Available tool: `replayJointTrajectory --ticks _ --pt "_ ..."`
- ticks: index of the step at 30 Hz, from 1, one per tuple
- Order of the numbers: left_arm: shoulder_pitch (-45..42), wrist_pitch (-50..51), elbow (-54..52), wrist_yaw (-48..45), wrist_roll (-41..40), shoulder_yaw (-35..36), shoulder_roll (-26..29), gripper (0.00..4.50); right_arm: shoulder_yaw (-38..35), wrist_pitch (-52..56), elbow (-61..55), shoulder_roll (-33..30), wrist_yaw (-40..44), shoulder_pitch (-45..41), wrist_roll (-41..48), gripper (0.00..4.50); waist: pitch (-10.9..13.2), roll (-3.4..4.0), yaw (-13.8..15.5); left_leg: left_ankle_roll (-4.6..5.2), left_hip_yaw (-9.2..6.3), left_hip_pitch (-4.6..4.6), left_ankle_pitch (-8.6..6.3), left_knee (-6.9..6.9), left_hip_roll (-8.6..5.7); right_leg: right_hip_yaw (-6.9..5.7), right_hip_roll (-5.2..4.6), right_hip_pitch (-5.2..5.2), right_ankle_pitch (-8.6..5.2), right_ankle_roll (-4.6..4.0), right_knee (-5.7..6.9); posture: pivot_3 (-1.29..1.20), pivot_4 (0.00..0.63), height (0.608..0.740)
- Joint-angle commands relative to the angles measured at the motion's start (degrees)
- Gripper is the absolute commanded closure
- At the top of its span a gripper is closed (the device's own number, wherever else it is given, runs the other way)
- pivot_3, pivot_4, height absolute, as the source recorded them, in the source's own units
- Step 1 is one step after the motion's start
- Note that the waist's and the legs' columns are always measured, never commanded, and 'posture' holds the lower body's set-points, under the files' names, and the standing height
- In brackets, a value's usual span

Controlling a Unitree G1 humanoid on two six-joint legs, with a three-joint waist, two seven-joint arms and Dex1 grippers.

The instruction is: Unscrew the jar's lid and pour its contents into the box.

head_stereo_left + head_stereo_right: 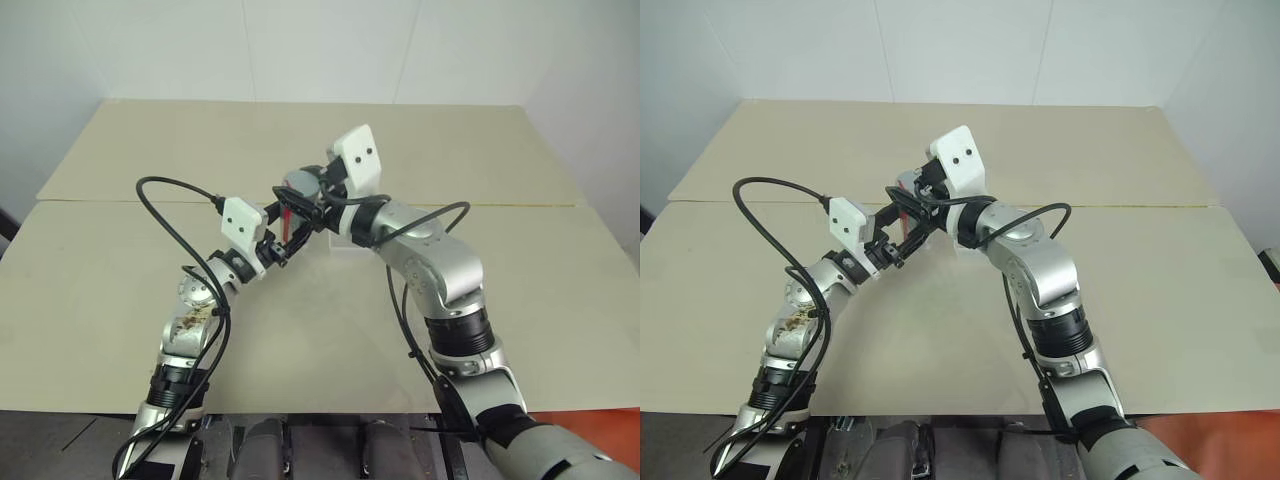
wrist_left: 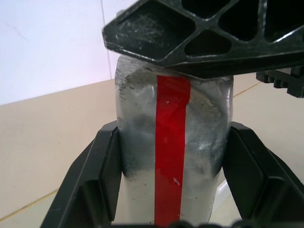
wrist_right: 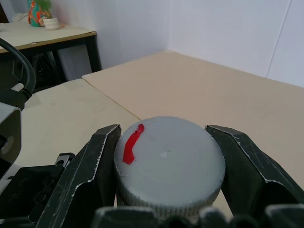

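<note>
Gripped on both sides by the right gripper, the round grey ribbed lid sits low in the frame; the left gripper clamps the clear jar with the red-striped label at centre frame. Twisting should work best with the jar held rigid.

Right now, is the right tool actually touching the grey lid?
Touching. The right wrist view shows the right tool with both black fingers pressed against opposite sides of the lid, no gap.
</note>
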Motion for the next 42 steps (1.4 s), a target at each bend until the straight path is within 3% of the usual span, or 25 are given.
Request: replayJointTrajectory --ticks 1,6,12,17,22,29,35,42 --pt "0.68 0.28 -3.07 -1.28 -0.88 -0.66 0.42 1.80 -1.42 -2.49 -2.05 -0.17 -0.05 -1.23 -0.03 1.72 0.00 0.00 0.00 0.00 0.00 0.00 0.00 0.00 0.00 0.00 0.00 0.00 0.00 0.00 0.00 0.00 0.150 0.740" --pt "0.74 2.50 -3.91 -5.72 -5.49 0.71 2.07 1.80 -2.89 -3.36 -2.89 -2.46 4.60 -0.26 2.37 1.72 0.00 0.00 -0.02 0.00 0.00 0.00 0.00 0.00 0.00 0.00 0.00 0.00 0.00 0.00 0.00 0.00 0.150 0.740" --pt "0.73 6.33 -4.13 -18.88 -15.49 2.99 8.19 1.80 -4.75 -4.34 -5.71 -10.49 21.93 2.54 12.41 1.72 0.00 0.00 0.06 0.05 -0.01 -0.01 -0.03 0.00 0.00 -0.01 0.00 0.04 0.00 0.00 -0.08 0.00 0.150 0.740" --pt "0.92 5.88 -0.68 -28.92 -17.34 2.63 13.33 1.80 -7.25 -3.95 -4.46 -13.22 25.16 0.86 16.16 1.72 0.00 0.00 -0.26 0.18 0.00 0.09 -0.11 -0.04 0.02 0.02 0.01 0.01 0.00 -0.01 -0.06 0.00 0.150 0.740" --pt "1.29 4.99 1.18 -30.41 -16.25 1.99 13.22 1.80 -9.35 -4.03 -3.98 -13.86 24.83 -0.46 17.55 1.72 0.00 0.00 -0.02 0.17 0.01 0.08 -0.10 -0.03 0.01 0.02 0.02 0.03 0.00 -0.01 -0.04 0.00 0.150 0.740" --pt "1.13 3.86 1.99 -29.06 -15.56 3.18 11.84 1.80 -13.56 -6.66 -1.33 -16.94 17.93 0.07 12.48 1.72 0.00 0.00 0.33 0.06 0.02 0.02 -0.03 0.00 0.01 0.00 0.01 0.04 0.00 -0.01 -0.05 0.00 0.150 0.740" --pt "0.15 2.88 2.50 -28.19 -15.28 4.84 12.44 1.80 -15.12 -7.96 0.41 -20.68 7.17 7.47 3.36 1.72 0.00 0.00 0.28 0.05 0.05 0.02 -0.02 -0.02 0.01 0.02 0.01 0.03 0.00 -0.01 -0.07 0.00 0.150 0.740" --pt "-2.46 1.85 3.50 -25.37 -13.89 5.33 11.87 1.80 -14.41 -7.80 7.59 -15.47 -9.80 15.69 -6.81 1.72 0.00 0.00 -0.01 -0.02 0.09 0.04 0.02 -0.01 0.01 0.05 0.01 0.02 0.00 -0.01 -0.08 0.00 0.150 0.740"
